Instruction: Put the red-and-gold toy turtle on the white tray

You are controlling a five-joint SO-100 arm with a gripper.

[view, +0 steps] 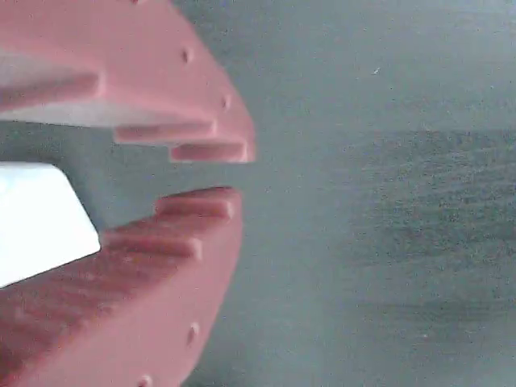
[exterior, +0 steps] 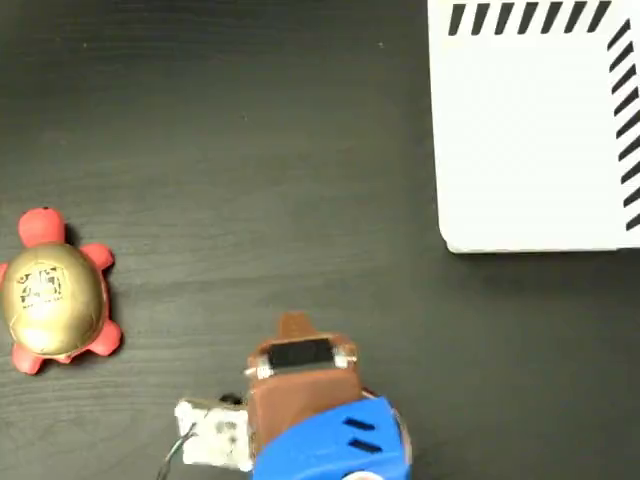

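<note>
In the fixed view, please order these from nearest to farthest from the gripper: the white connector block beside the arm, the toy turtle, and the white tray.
Measured from the gripper:
1. The white connector block, just below-left, beside the arm.
2. The red-and-gold toy turtle, at the left edge.
3. The white tray, upper right; its near corner is about as far away as the turtle, so these two are too close to call.

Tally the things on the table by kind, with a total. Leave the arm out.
Toy turtle, red and gold: 1
White tray with black stripes: 1
Total: 2
</note>
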